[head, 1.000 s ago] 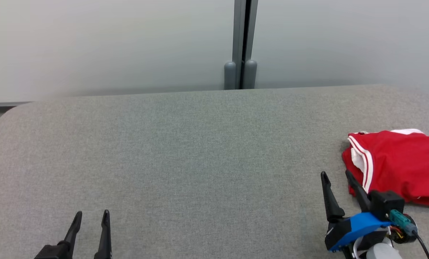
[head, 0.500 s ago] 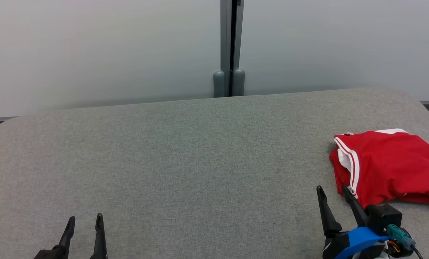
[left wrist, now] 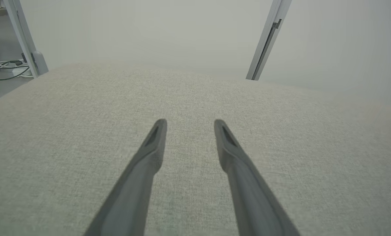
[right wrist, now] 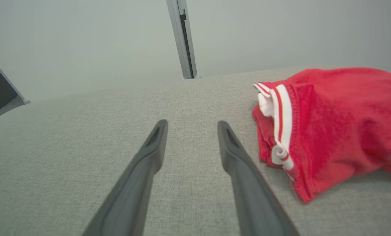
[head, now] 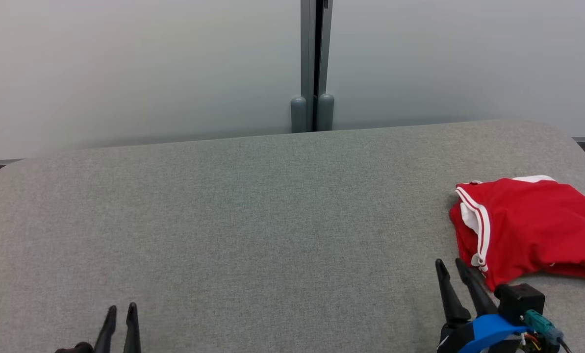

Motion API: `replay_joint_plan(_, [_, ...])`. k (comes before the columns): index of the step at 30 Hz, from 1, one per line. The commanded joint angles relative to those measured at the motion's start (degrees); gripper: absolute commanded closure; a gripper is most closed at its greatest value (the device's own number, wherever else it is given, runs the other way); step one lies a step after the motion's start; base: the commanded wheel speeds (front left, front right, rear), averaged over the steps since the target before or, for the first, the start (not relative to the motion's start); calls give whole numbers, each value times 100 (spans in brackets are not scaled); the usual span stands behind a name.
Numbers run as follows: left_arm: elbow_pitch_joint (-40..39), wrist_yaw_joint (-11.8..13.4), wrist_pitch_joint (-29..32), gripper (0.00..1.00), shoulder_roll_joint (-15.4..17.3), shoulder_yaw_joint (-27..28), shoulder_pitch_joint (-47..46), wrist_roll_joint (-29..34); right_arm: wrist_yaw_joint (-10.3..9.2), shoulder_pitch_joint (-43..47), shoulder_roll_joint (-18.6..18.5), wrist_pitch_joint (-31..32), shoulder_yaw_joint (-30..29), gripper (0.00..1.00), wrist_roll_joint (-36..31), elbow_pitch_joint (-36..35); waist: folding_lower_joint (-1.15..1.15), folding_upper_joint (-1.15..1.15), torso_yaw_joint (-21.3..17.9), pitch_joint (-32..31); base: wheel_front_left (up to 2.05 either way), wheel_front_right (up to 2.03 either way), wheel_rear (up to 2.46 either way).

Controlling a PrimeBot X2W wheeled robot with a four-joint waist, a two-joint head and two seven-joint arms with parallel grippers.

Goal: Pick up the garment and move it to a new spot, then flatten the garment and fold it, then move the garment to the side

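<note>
Above the table [head: 272,206], left gripper [head: 122,307] and right gripper [head: 449,263], jaws apart, empty, clear of the garment [head: 532,223].

both my grippers sit low with fingers parted, gripping nothing.

my left gripper [head: 122,308] is at the lower left of the head view, its two dark fingers pointing up with a narrow gap; from its own wrist camera i see the fingers [left wrist: 149,154] spread in a v, empty between. my right gripper [head: 449,262] is at the lower right, fingers leaning slightly left, also apart and empty. behind them i see the blue wrist housing [head: 488,327] and a black block [head: 520,295] on top.
</note>
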Motion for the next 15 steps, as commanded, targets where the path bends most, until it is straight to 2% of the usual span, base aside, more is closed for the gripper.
replay_joint_plan(1, [67, 0, 25, 100, -30, -4, 16, -35, 0, 8, 14, 33, -14, 100, 36, 74, 0, 0, 1, 0, 0, 0, 0])
replay_joint_plan(3, [122, 0, 48, 100, -56, -6, 33, -84, 0, 30, 19, 58, -24, 100, 89, 133, 0, 0, 2, 0, 0, 0, 0])
replay_joint_plan(15, [-2, 1, 396, 100, -111, 90, -176, -1312, 0, 25, 11, 399, -167, 100, 1388, -89, 0, 1, 28, 2, 0, 0, 0])
